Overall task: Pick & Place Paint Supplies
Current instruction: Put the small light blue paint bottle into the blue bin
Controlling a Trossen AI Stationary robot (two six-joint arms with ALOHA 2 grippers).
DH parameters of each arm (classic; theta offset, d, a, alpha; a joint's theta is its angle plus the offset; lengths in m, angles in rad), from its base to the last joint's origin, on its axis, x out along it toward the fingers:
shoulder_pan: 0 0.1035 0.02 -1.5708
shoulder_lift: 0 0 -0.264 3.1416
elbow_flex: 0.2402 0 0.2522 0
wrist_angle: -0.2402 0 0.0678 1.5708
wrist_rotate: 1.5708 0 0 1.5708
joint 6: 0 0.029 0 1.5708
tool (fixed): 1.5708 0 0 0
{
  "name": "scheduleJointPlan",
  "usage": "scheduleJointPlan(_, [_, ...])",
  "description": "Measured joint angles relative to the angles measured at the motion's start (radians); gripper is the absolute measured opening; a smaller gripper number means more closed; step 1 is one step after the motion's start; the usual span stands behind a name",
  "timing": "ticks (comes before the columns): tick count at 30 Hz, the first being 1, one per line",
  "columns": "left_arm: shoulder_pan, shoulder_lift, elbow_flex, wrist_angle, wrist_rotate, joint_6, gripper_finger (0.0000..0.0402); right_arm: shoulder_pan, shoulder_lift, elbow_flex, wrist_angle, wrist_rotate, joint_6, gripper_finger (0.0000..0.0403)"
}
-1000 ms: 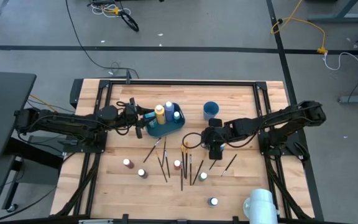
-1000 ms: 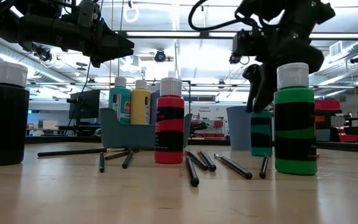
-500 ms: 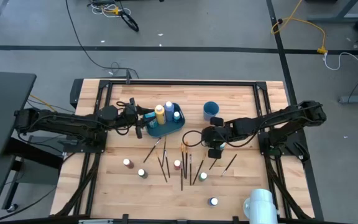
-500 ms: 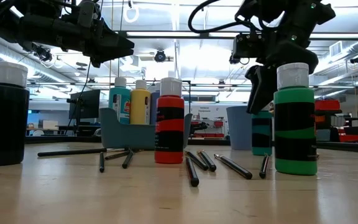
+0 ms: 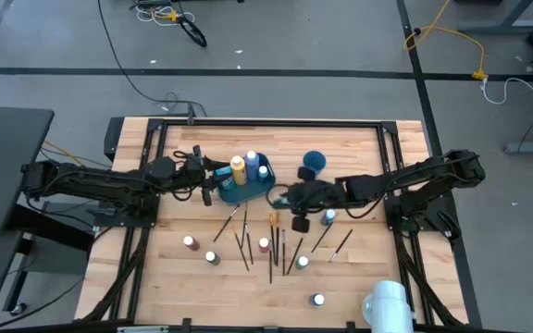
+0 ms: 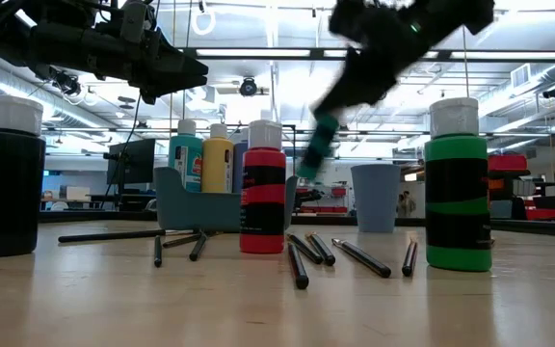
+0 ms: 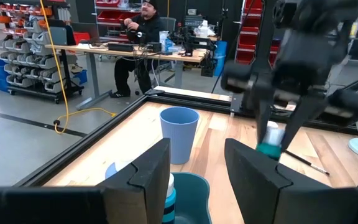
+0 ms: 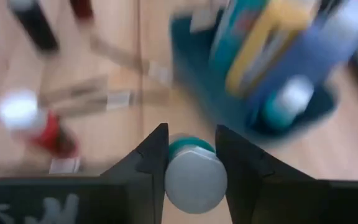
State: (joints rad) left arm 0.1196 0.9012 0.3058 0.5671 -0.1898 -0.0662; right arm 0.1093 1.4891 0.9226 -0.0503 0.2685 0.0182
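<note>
My right gripper (image 5: 294, 201) is shut on a teal paint bottle (image 6: 320, 152) with a white cap. It hovers above the table between the teal bin (image 5: 268, 188) and the blue cup (image 5: 315, 163). The bin holds a yellow bottle (image 5: 238, 166), a blue one and two teal ones. My left gripper (image 5: 213, 176) stands open and level over the bin's left rim, touching nothing. More bottles (image 5: 264, 245) stand upright and thin dark paintbrushes (image 5: 272, 248) lie flat on the near half of the table. My right gripper pinches the teal bottle at its white cap (image 8: 194, 180) between its two fingers. The fingers slant down from the table's right. The bottle hangs below them, clear of the table and tilted, with its bottom (image 6: 308, 173) swung toward the bin.
A red bottle (image 6: 262, 188), a green one (image 6: 461, 183) and a black one (image 6: 6, 178) stand close to the near edge. A white object (image 5: 387, 305) sits at the near right corner. A person (image 7: 145, 18) sits at a desk beyond the table.
My right gripper has risen and swung toward the table's left, toward the bin, tipping its fingers upward. The teal bottle, which stood upright on the table beside the cup, is now lifted clear and tilted.
</note>
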Motion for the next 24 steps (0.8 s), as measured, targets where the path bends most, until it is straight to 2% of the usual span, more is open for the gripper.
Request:
scheduleJointPlan(4, [0.000,0.000,0.000,0.005,0.000,0.000,0.0163,-0.011,-0.001,0.000,0.211,0.023,-0.098,0.0110])
scheduleJointPlan(6, [0.000,0.000,0.000,0.015,0.000,0.000,0.0163,-0.021,-0.002,0.000,0.256,0.028,-0.136,0.0112])
scheduleJointPlan(18, [0.000,0.000,0.000,0.037,0.000,-0.003,0.0163,-0.137,0.000,0.042,0.169,0.001,-0.137,0.0113])
scheduleJointPlan(24, [0.000,0.000,0.000,0.037,0.000,-0.005,0.0163,-0.153,0.083,0.044,0.191,-0.054,-0.134,0.0113])
